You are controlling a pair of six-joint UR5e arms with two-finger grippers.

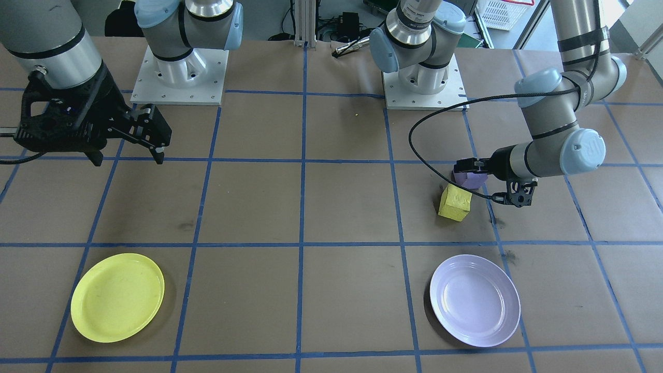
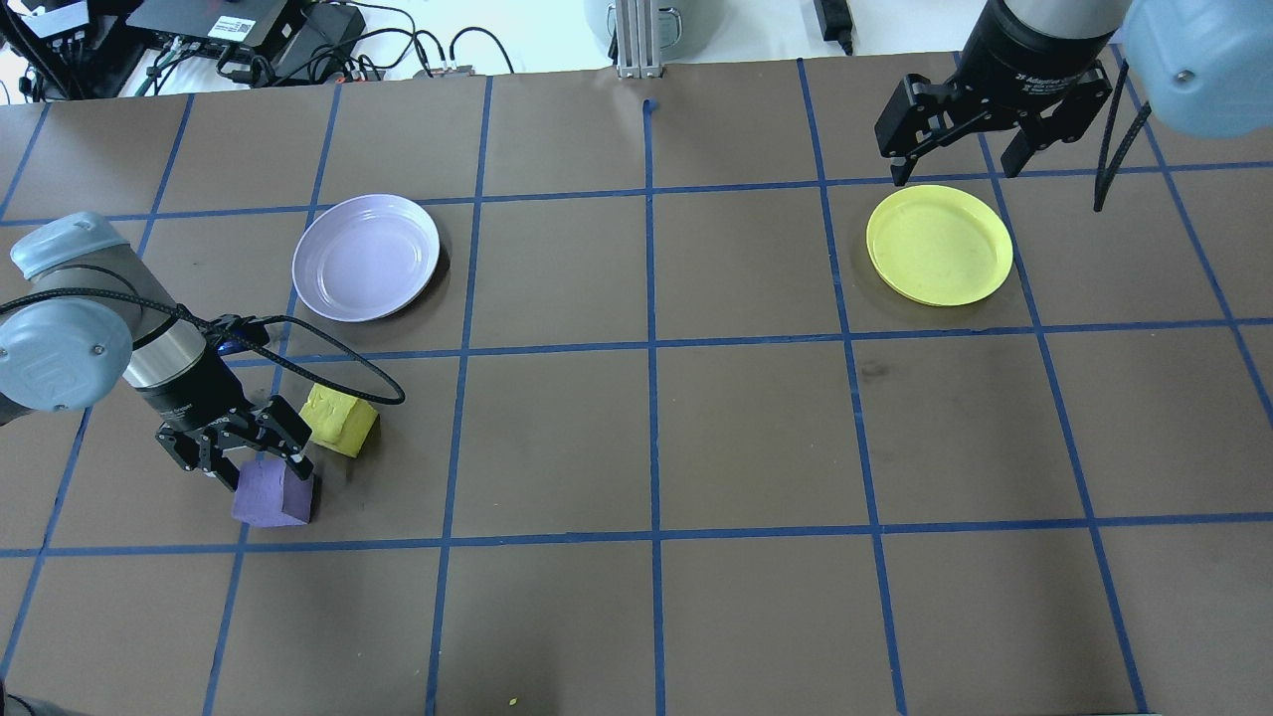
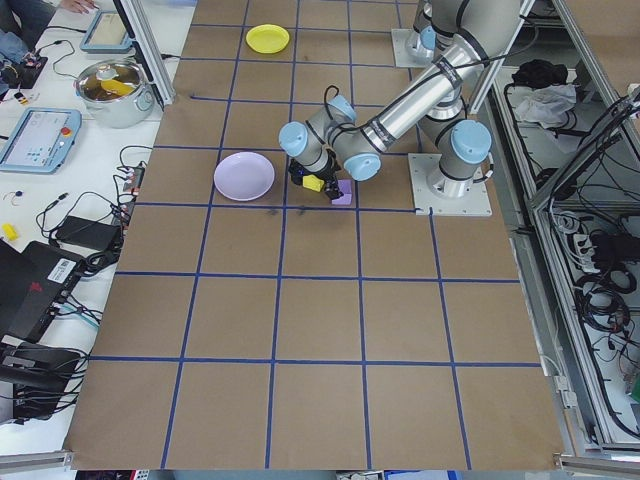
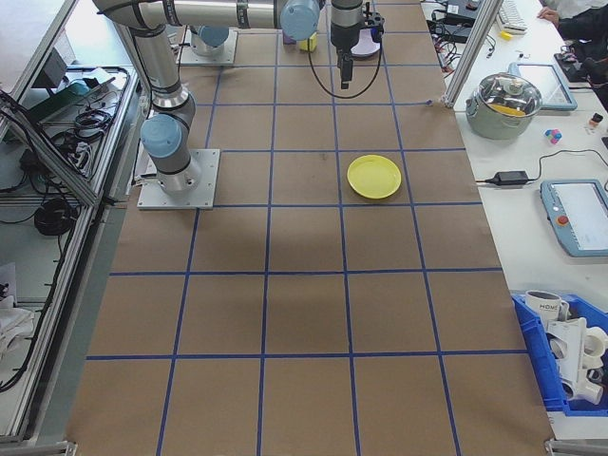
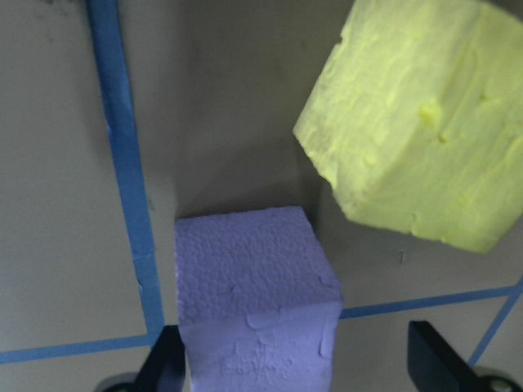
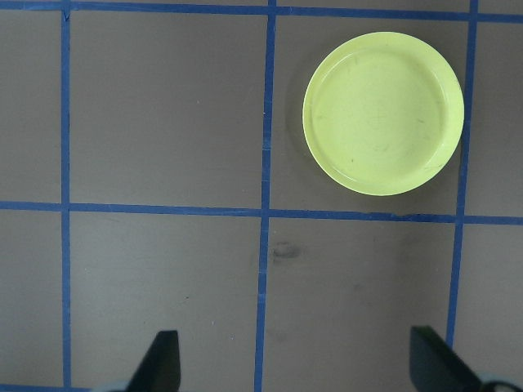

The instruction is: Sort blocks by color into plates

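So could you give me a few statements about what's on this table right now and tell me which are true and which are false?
1. Both plates are empty. True: the lavender plate and the yellow plate hold nothing.
2. The yellow block sits in the yellow plate. False: it lies on the table by the purple block.
3. The left pincer is down at the purple block. True.
4. The right pincer grips a block. False: it is open and empty, above the table.
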